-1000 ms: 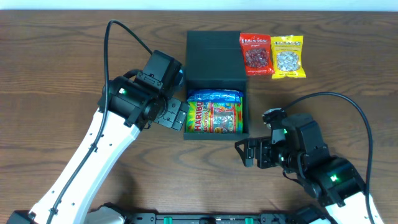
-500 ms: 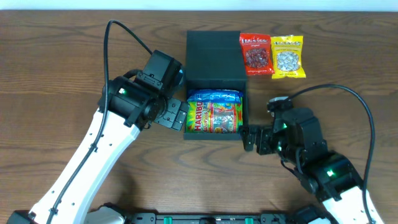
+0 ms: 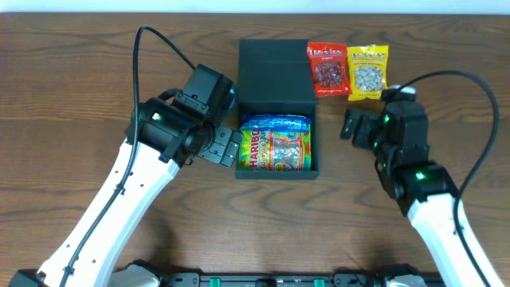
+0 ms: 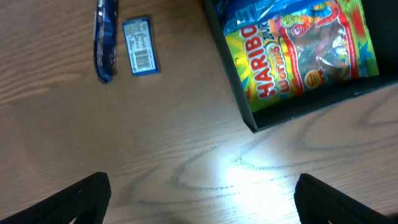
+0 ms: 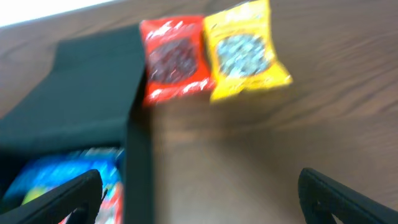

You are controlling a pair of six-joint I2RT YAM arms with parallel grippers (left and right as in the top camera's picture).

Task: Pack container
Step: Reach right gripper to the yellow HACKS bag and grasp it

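Note:
The dark teal container stands at the table's middle with its flap lid open toward the far side. Inside lie a Haribo worms bag and a blue bag. A red candy bag and a yellow candy bag lie on the table right of the lid. My left gripper is open and empty at the container's left wall. My right gripper is open and empty, right of the container and just in front of the two bags. The right wrist view is blurred and shows the red bag and the yellow bag.
A small blue packet and a blue wrapped bar lie on the wood left of the container, seen only in the left wrist view. Black cables arch over both arms.
My right gripper has moved from the container's front right corner toward the far side, up to the red and yellow bags. The left arm has not moved.

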